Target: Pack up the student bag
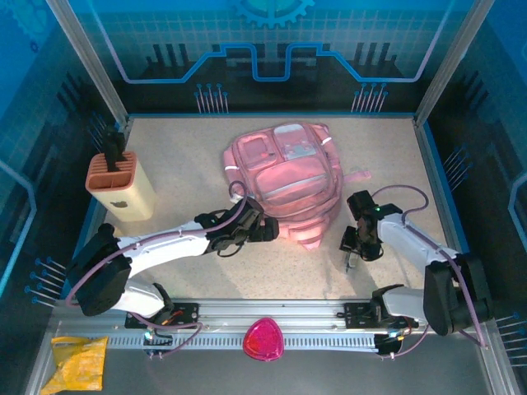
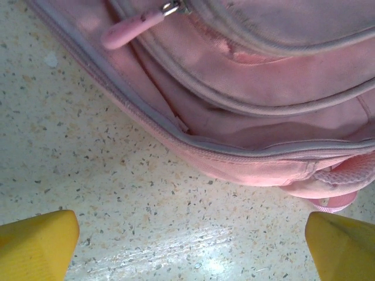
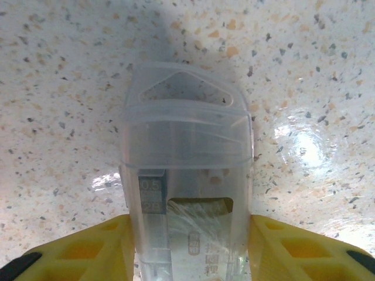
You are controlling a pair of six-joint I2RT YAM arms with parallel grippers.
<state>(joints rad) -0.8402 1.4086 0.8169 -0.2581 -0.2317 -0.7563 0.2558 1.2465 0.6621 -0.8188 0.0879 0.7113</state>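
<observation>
- A tan slotted desk organiser [image 1: 121, 184] stands at the far left of the desk [image 1: 189, 136], with something dark sticking up from it. It is well apart from the action.
- The left gripper [image 1: 267, 231] hovers just beside the near-left edge of the student bag [image 1: 284, 177]. In its wrist view the gripper [image 2: 187, 249] has its yellow fingers wide apart and empty over bare desk. A pink zipper pull [image 2: 132, 30] and the bag's seams lie just ahead.
- The student bag lies flat at the middle of the desk towards the back, its straps trailing right. From here I cannot tell whether any pocket is open enough to take an item.
- The right gripper [image 1: 352, 257] hovers near the bag's near-right corner. Its wrist view shows the gripper [image 3: 187, 249] clamped on a clear pencil-lead case [image 3: 186, 170] marked 0.5 and 2B, held above the desk.
- Judged step: an item is in hand and the bag is being readied to take it.
- The next move likely calls for the left gripper to take the zipper pull or a pocket lip and hold an opening. The right would then carry the case across and feed it in end-first.
</observation>
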